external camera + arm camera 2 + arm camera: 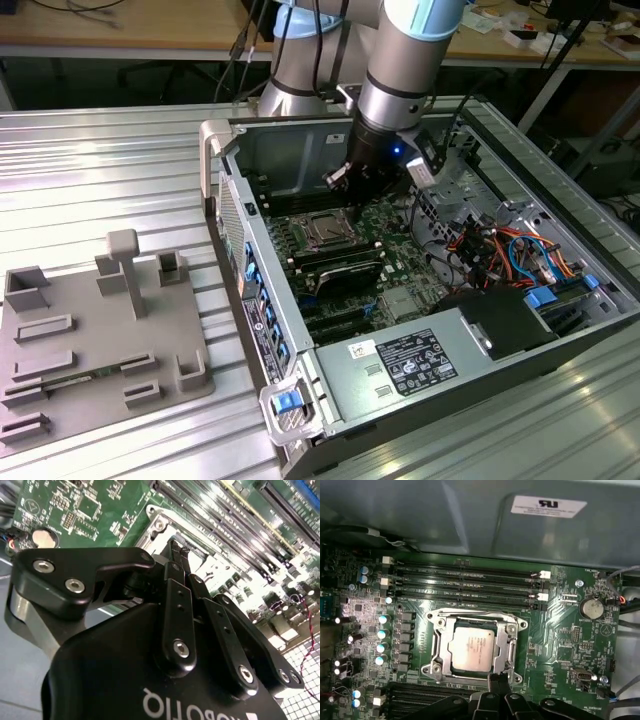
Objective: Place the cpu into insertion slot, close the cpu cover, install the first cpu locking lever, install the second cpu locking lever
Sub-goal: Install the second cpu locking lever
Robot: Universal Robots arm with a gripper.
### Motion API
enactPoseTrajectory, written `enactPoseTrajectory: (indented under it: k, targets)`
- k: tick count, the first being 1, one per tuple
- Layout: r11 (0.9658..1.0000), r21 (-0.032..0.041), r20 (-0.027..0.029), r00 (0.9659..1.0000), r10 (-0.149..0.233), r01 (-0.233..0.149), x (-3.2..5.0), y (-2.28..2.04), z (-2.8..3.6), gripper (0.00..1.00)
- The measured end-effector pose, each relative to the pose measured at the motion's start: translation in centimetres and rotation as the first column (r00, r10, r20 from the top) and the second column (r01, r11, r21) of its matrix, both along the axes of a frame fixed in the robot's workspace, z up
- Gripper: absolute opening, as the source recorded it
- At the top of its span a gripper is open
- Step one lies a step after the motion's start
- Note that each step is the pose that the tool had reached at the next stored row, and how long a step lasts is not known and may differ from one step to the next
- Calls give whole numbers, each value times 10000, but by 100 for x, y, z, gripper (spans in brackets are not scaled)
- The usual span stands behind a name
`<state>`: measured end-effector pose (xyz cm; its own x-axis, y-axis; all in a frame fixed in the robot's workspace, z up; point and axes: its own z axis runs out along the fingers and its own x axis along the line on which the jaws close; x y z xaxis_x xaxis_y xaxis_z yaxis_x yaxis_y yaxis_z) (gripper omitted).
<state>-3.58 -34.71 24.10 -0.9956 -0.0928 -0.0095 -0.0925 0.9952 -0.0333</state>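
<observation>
Black end effector (496, 680) fingers, pinched narrow, hover at the socket's edge — the cpu (472, 649) lies seated, thin and fragile, under the stiff cpu cover (506, 645).

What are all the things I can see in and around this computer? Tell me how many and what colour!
computer case: one, grey metal, lying open on the ribbed metal table
motherboard: one, green, inside the case
cpu: one, silver-grey square, sitting in the insertion slot
insertion slot: one, silver rim, middle of the motherboard
cpu cover: one, silver frame, lying down around the cpu
memory slots: several long black ones, beside the insertion slot
coin battery: one, silver, near a motherboard edge
power supply box: one, grey with a label, at the case's near end
parts tray: one, grey, on the exterior view's left
gripper: one, black, at the insertion slot's edge
robot arm: one, silver and pale blue, above the case
</observation>
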Motion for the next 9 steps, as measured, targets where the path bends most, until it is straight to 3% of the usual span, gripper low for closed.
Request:
enactPoseTrajectory:
  k: [6,9]
  targets:
    - [10000,-9,-63,10000,-24,24,98,-36,1,11]
    - [10000,-13,-99,9999,-46,46,131,-79,0,11]
